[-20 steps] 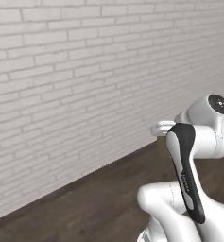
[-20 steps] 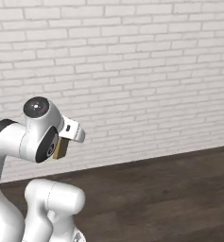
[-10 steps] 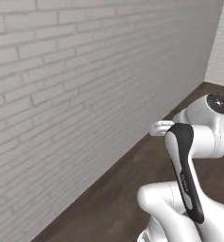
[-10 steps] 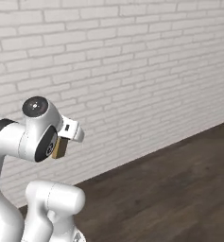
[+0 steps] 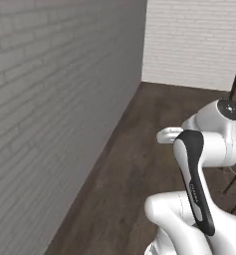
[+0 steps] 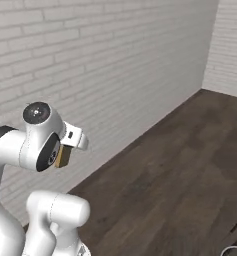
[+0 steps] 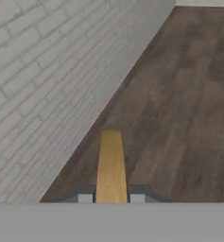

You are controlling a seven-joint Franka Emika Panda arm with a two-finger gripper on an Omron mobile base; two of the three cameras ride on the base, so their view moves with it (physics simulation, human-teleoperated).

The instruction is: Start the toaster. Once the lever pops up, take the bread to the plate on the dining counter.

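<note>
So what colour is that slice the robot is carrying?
Golden tan: the bread, seen edge-on between the gripper fingers, clearest in the hand view.

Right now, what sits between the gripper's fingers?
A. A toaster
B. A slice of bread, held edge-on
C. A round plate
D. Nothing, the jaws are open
B: in the hand view the tan bread stands edge-on between the two fingertips of the gripper, and the right base view shows the same tan piece at the hand, over bare wood floor beside the brick wall.
</note>
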